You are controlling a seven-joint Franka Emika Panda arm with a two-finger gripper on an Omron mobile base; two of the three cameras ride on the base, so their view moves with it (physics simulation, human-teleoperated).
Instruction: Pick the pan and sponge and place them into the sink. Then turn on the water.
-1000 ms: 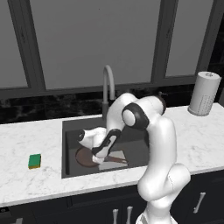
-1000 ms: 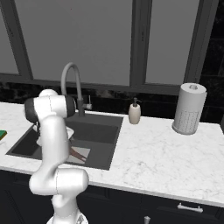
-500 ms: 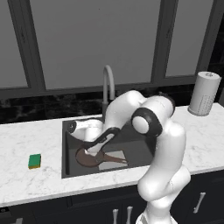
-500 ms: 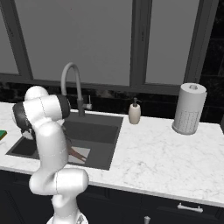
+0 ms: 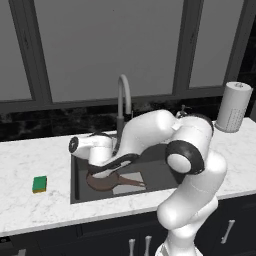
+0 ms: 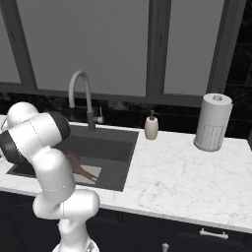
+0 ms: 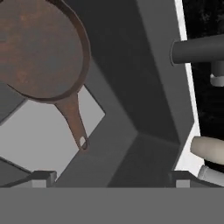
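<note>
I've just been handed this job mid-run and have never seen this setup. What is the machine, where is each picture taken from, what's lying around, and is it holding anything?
It is a white robot arm with a two-finger gripper, working at a kitchen counter. Two pictures come from cameras behind the arm, one to its left and one to its right. The third comes from a camera on the hand, looking along the gripper.

The pan lies on the bottom of the sink. The sponge sits on the counter left of the sink. Behind the sink stands the faucet; to the right of it are a soap bottle and a paper towel roll.

The gripper is open and holds nothing; it hovers over the sink, above the pan.
</note>
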